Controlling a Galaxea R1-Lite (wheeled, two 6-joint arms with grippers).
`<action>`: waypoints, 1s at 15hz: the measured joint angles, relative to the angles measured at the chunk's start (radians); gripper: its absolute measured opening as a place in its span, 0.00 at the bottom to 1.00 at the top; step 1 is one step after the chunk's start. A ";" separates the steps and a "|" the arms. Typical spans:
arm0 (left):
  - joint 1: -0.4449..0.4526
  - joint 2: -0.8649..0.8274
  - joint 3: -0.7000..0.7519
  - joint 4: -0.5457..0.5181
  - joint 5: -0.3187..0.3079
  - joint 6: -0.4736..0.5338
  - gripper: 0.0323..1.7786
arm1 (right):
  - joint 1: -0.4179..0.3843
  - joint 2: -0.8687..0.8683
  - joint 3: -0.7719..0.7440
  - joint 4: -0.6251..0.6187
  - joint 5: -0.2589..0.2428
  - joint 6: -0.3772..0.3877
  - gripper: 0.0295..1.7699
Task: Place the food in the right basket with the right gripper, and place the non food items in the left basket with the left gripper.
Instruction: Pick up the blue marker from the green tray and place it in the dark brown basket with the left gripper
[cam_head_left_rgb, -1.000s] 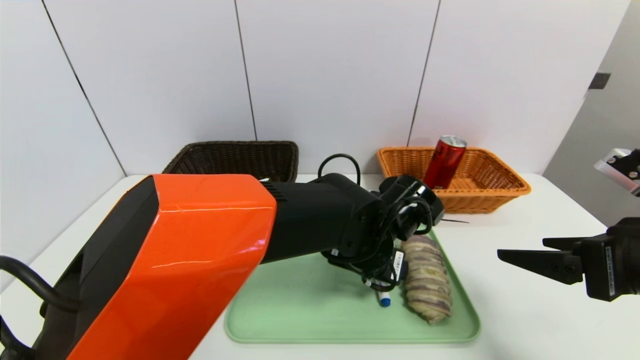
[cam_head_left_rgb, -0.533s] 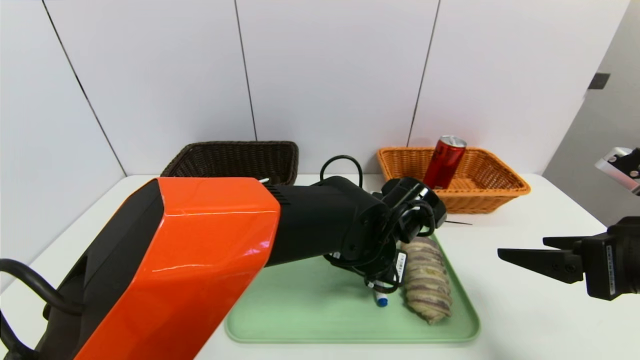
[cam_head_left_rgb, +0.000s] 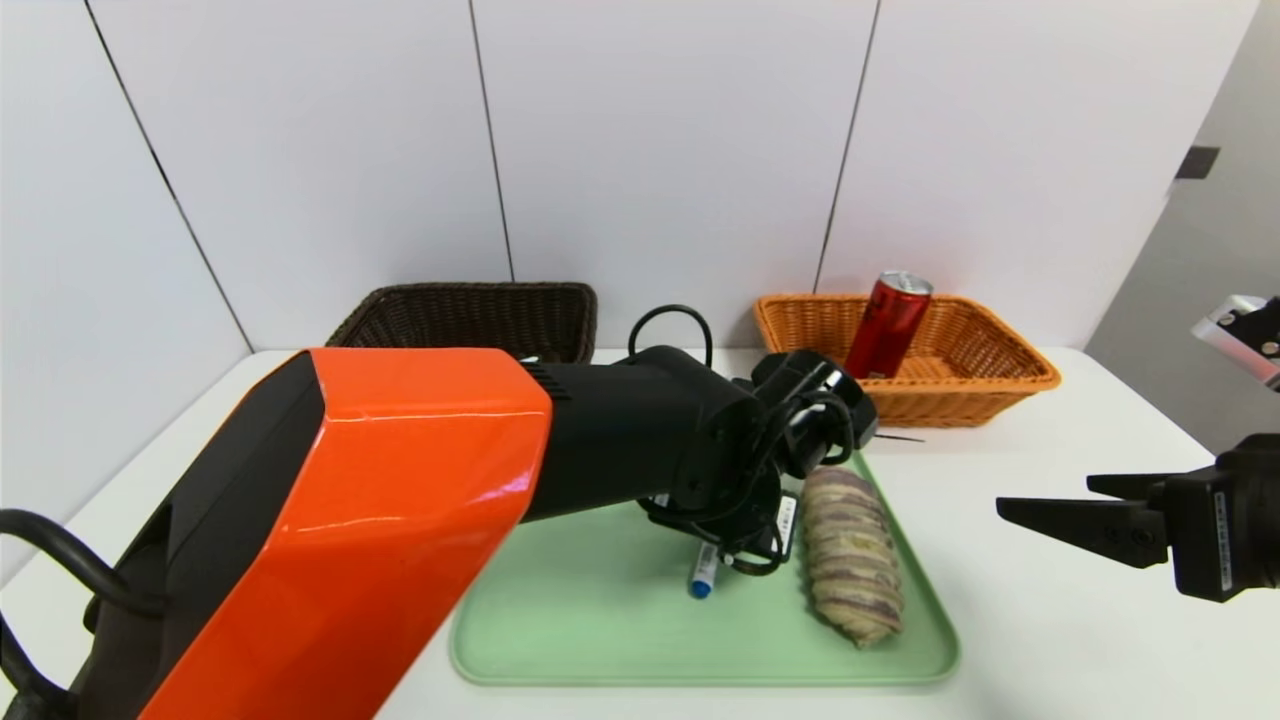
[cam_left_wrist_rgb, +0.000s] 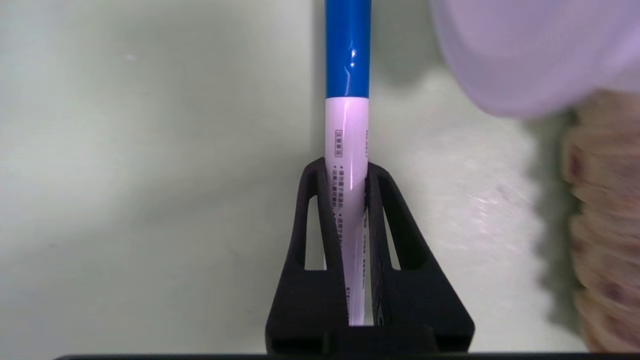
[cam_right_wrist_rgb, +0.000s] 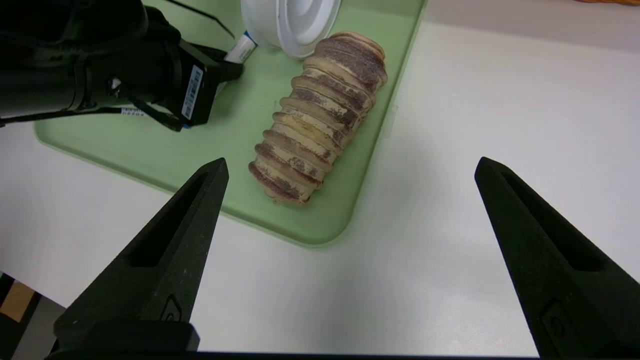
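Head view: the left claw (cam_head_left_rgb: 745, 545) sits low over the green tray (cam_head_left_rgb: 600, 640), with the marker (cam_head_left_rgb: 703, 574) beside the ridged bread roll (cam_head_left_rgb: 852, 555). Left wrist view: its fingers (cam_left_wrist_rgb: 320, 210) pinch the marker's white barrel. Right wrist view: the right claw (cam_right_wrist_rgb: 350, 200) hangs spread above the bench (cam_right_wrist_rgb: 500, 125).

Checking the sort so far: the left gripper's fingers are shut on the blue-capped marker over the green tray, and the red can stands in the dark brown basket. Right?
Not quite. The head view shows the red can in the orange basket, not the dark brown one. The rest holds: the left gripper is shut on the marker over the green tray.
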 joint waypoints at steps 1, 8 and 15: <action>0.013 -0.003 0.002 0.003 0.019 -0.001 0.09 | 0.000 -0.001 0.000 0.000 0.000 0.000 0.96; 0.136 -0.142 0.006 0.065 0.037 0.023 0.09 | 0.001 -0.005 -0.013 -0.001 0.000 -0.002 0.96; 0.184 -0.389 0.006 0.113 0.017 0.187 0.09 | 0.000 -0.014 -0.018 -0.001 0.001 -0.003 0.96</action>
